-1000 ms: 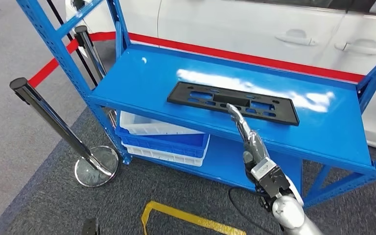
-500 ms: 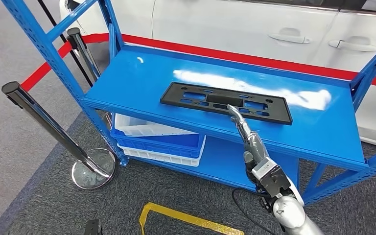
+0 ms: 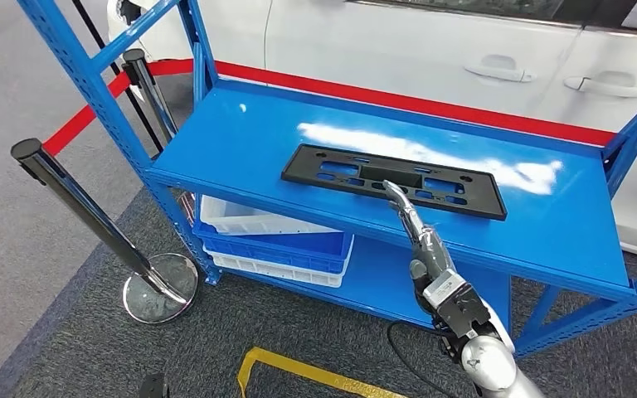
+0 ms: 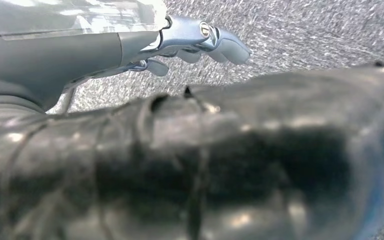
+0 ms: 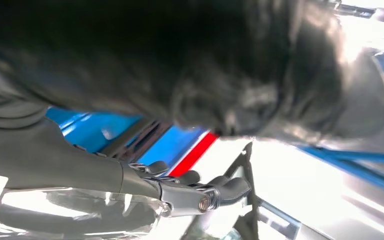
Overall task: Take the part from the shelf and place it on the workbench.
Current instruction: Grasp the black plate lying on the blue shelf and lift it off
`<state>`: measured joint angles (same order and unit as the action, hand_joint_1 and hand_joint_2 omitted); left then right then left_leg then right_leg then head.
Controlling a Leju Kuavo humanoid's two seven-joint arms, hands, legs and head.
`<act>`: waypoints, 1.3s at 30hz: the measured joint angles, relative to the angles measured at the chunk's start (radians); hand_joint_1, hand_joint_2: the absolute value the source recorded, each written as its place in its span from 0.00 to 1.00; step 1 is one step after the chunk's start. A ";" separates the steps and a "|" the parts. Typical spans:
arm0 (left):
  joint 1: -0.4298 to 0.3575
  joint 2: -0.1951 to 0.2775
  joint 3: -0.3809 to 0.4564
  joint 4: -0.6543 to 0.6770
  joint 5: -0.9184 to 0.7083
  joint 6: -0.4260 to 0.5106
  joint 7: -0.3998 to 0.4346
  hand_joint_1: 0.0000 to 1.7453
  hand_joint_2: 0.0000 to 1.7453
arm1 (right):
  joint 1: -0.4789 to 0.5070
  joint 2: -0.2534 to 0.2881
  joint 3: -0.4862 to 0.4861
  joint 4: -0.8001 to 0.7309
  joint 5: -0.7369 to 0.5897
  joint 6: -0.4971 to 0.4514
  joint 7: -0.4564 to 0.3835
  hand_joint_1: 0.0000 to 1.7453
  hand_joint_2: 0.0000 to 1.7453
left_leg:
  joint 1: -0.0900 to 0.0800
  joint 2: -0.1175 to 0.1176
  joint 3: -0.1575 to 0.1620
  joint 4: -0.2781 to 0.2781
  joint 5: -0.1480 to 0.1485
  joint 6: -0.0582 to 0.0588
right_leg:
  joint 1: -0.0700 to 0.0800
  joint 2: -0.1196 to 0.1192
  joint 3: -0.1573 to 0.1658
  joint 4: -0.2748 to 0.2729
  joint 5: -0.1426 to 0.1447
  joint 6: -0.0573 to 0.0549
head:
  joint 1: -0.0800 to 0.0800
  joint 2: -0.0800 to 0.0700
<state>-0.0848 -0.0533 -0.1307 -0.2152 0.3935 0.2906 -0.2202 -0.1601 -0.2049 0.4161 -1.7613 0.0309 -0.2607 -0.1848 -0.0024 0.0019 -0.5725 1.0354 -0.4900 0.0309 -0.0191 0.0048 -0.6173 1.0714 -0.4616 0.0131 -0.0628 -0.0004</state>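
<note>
Head view: right hand (image 3: 419, 232), fingers straight together and empty, still reaches toward the part (image 3: 393, 179).

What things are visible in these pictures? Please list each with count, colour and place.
part: one, black, flat on the top shelf
shelf: one, blue, in front of the car
bins: stacked, white and blue, on the lower shelf
car: one, white, behind the shelf
posts: two, chrome with black caps, beside the shelf
floor line: yellow, on grey carpet
right hand: silver, fingers extended, tips at the part's near edge
left hand: silver, holding nothing, over the carpet
</note>
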 joint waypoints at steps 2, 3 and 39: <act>0.000 0.000 -0.001 0.000 0.001 0.000 0.001 0.00 0.00 | 0.001 0.000 0.000 0.000 0.000 0.000 0.000 0.00 0.00 | -0.001 0.000 -0.003 0.002 -0.001 -0.008 | 0.002 0.003 0.000 -0.001 -0.002 -0.012 | -0.002 0.000; 0.000 0.001 -0.001 0.000 0.002 -0.001 0.001 0.00 0.00 | 0.001 0.000 0.000 0.000 0.000 0.001 0.001 0.00 0.00 | 0.000 0.000 -0.003 0.004 -0.004 -0.012 | 0.002 0.003 0.000 -0.002 -0.002 -0.016 | -0.003 0.000; -0.002 0.004 -0.008 0.000 0.002 -0.006 -0.001 0.00 0.00 | -0.006 -0.006 0.002 -0.002 0.003 0.012 0.010 0.00 0.00 | 0.006 0.000 -0.119 0.221 -0.099 -0.036 | -0.002 -0.002 0.003 -0.004 -0.003 -0.038 | -0.012 0.000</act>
<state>-0.0867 -0.0498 -0.1385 -0.2152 0.3950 0.2845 -0.2215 -0.1665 -0.2113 0.4181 -1.7636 0.0336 -0.2485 -0.1747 0.0031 0.0015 -0.6915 1.2567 -0.5891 -0.0048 -0.0208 0.0029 -0.6146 1.0669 -0.4646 -0.0246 -0.0750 -0.0004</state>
